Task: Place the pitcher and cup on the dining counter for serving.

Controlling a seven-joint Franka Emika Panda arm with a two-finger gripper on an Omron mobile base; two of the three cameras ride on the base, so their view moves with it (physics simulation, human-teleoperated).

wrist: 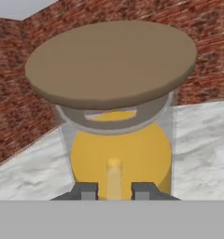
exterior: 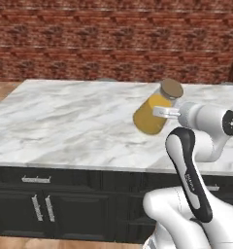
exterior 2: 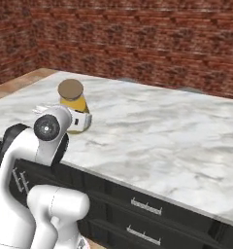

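Observation:
The pitcher [exterior: 146, 120], clear glass with orange liquid and a round brown cork lid [exterior: 172, 88], leans with its lid toward the upper right, low over the dining counter [exterior: 65, 116]. Whether its base touches the marble I cannot tell. My gripper [exterior: 162, 112] is shut on its handle below the lid. From the right base view the pitcher [exterior 2: 72, 103] sits near the counter's [exterior 2: 162, 131] left end, behind my gripper [exterior 2: 82, 119]. In the hand view the lid and the orange body [wrist: 121, 149] loom right above my gripper [wrist: 115, 191]. The cup is out of view.
A red brick wall [exterior: 113, 44] stands behind the counter. Dark cabinet drawers with metal handles [exterior 2: 146, 206] run under its near edge. Wooden floor [exterior: 2, 90] shows at the far left. Bare marble spreads to the left and right of the pitcher.

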